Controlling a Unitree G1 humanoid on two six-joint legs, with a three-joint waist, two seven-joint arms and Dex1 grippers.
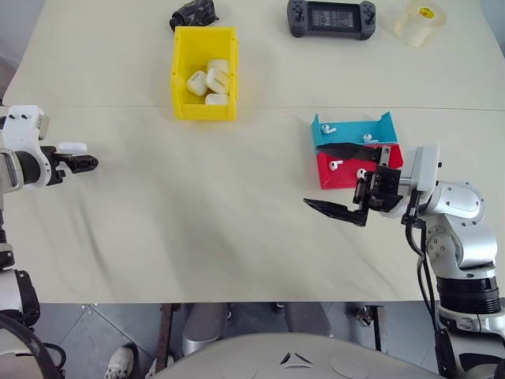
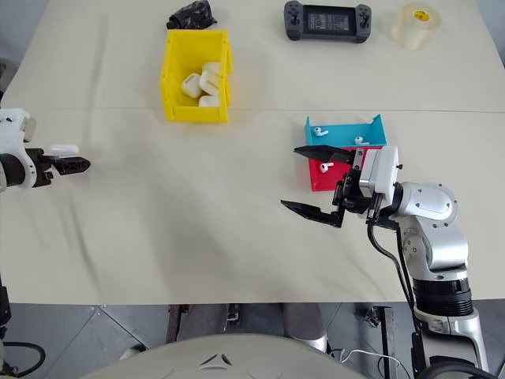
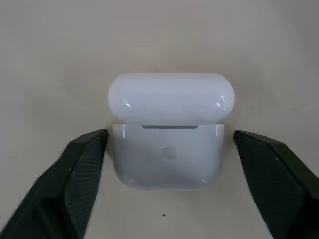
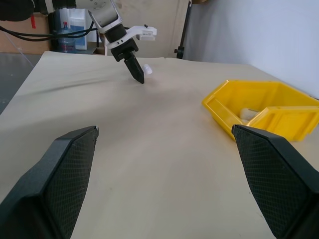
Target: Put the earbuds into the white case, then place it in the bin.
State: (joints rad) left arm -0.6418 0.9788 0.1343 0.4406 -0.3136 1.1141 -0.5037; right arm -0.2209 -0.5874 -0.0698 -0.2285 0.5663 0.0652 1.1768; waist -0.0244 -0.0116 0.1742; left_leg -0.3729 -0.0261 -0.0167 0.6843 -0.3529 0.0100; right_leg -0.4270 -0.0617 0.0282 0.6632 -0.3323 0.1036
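The white case (image 3: 169,149) lies on the table at the far left with its lid hinged up. My left gripper (image 3: 170,137) is open, one finger on each side of the case body with a narrow gap at each side. From the head camera the case (image 1: 72,148) shows just past the left gripper (image 1: 83,163). Small white earbuds (image 1: 329,128) lie in the teal tray (image 1: 383,126), and others (image 1: 337,164) in the red tray (image 1: 330,180). My right gripper (image 1: 312,175) hangs open and empty in front of these trays. The yellow bin (image 1: 180,79) stands at the back and holds several white cases.
A black game console (image 1: 331,18) and a roll of clear tape (image 1: 420,21) lie at the back right. A black object (image 1: 194,13) sits behind the bin. Bare table stretches between the left gripper, the bin and the trays.
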